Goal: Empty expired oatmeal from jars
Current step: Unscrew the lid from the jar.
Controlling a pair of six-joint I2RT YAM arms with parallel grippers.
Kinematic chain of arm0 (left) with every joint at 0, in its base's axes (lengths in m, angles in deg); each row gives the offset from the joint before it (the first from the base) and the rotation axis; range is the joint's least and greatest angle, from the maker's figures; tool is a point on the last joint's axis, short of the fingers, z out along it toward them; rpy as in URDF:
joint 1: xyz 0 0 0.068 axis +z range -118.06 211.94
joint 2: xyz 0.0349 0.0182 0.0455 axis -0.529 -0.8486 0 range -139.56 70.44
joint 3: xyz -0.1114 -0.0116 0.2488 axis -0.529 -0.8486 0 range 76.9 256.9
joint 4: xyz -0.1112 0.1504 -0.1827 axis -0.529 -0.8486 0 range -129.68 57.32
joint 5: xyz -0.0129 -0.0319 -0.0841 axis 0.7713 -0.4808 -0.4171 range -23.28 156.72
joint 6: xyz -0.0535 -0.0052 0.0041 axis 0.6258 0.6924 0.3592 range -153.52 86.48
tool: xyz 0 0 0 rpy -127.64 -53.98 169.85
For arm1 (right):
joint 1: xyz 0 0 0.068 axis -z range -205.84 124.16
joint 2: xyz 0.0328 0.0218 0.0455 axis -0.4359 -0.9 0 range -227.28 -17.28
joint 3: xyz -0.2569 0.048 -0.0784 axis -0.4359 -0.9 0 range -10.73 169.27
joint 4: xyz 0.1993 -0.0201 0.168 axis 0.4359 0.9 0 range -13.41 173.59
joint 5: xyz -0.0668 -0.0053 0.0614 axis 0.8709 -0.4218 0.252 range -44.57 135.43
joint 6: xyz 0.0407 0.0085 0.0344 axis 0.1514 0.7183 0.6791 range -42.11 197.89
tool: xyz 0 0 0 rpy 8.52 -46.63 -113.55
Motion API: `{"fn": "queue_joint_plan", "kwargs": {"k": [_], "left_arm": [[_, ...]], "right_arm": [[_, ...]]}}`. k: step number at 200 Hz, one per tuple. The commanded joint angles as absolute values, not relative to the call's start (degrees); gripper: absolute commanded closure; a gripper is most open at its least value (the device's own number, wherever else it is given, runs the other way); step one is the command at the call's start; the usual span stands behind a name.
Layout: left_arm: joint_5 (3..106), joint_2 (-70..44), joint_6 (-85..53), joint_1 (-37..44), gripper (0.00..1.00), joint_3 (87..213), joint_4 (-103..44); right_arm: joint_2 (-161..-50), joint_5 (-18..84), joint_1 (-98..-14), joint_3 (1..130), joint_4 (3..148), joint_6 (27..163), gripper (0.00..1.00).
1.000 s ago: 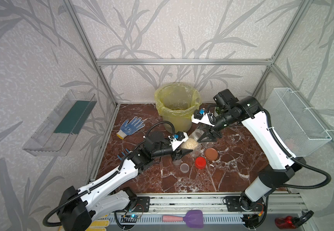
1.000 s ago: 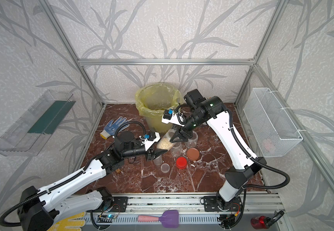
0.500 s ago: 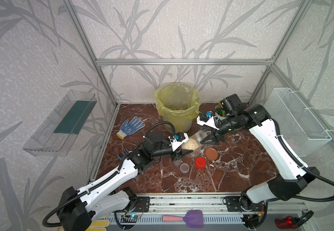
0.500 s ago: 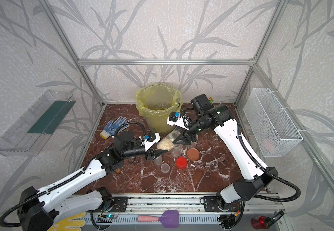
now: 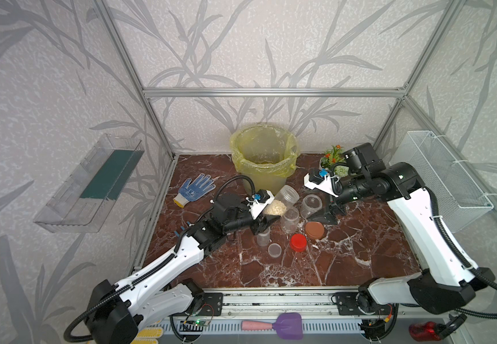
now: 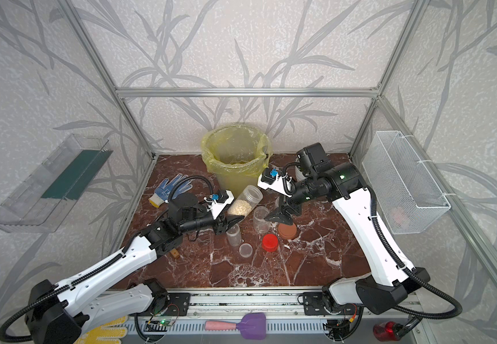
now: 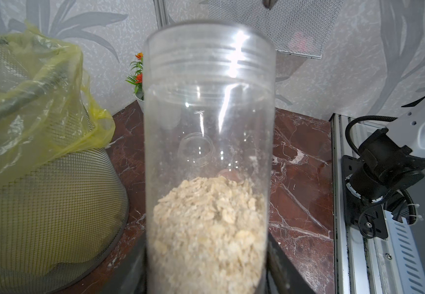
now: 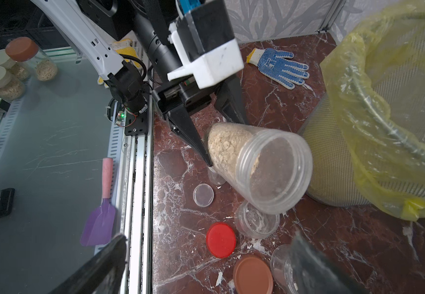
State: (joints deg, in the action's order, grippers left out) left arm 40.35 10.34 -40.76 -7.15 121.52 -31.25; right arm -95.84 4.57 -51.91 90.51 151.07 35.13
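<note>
Left wrist view, entry 1: held jar [image 7: 209, 101], clear, wide, lid off, thread bare. The oatmeal [image 7: 206, 229] fills approx. the base half, loose flakes.
Loc.: off the table [image 5: 345, 268], tilted, mouth aimed toward bin [image 5: 263, 158] w/ yellow bag. It sits just beside the bin wall, not over the rim.
Holder: left gripper [image 8: 226, 142], fingers clamped on the jar's base end, one each side.

Entry 2: right gripper [image 5: 327, 213], jaws spread wide, nothing between them. It hangs low nr wide jar [image 5: 311, 205]; touching or not, can't tell.

Entry 3: other jars, all uncapped, upright on table: wide jar as above, slim jar [image 5: 289, 219] beside it, small jar [image 5: 262, 236] below left gripper. Right wrist view shows only dusty residue in them.

Entry 4: lids, loose on table in front of the jars: brown lid [image 5: 314, 230], red lid [image 5: 298, 242], clear lid [image 5: 274, 249].

Entry 5: misc.: glove [image 5: 195, 189], flower pot [image 5: 335, 160], wire basket [image 5: 446, 178] on side wall, purple scoop [image 5: 286, 326] off the table at front.

Status (est.): 3 of 4 jars look done; last one in hand, pre-pour.
Next (est.): lift till the mouth clears the bin rim, carry it over the opening, then roll the wrist mouth-down. Flakes should slide out; a shake may be needed for residue.
Risk: tipping early spills on the table.
</note>
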Motion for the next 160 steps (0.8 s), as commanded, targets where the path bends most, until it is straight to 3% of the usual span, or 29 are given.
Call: {"fn": "queue_joint_plan", "kwargs": {"k": [1, 42, 79, 117, 160], "left_arm": [[41.4, 12.7, -39.9, -7.2, 1.00, 121.6, -29.6], [42.7, 13.0, -42.4, -7.5, 1.00, 122.9, -31.7], [50.4, 13.2, -44.7, -9.1, 1.00, 122.5, -30.7], [55.9, 13.6, -47.0, -10.6, 1.00, 123.1, -30.6], [57.9, 12.5, -48.6, -12.1, 1.00, 124.1, -31.2]], "right_arm": [[-93.3, 4.7, -51.2, 87.6, 146.5, 40.1, 0.01], [-90.9, 5.6, -51.1, 86.0, 137.0, 65.4, 0.01], [-89.5, 3.0, -51.6, 81.7, 128.3, 91.7, 0.01], [-85.9, 20.8, -58.0, 75.3, 123.0, 115.7, 0.01], [-86.6, 26.3, -58.7, 74.4, 118.1, 124.7, 0.07]]}}
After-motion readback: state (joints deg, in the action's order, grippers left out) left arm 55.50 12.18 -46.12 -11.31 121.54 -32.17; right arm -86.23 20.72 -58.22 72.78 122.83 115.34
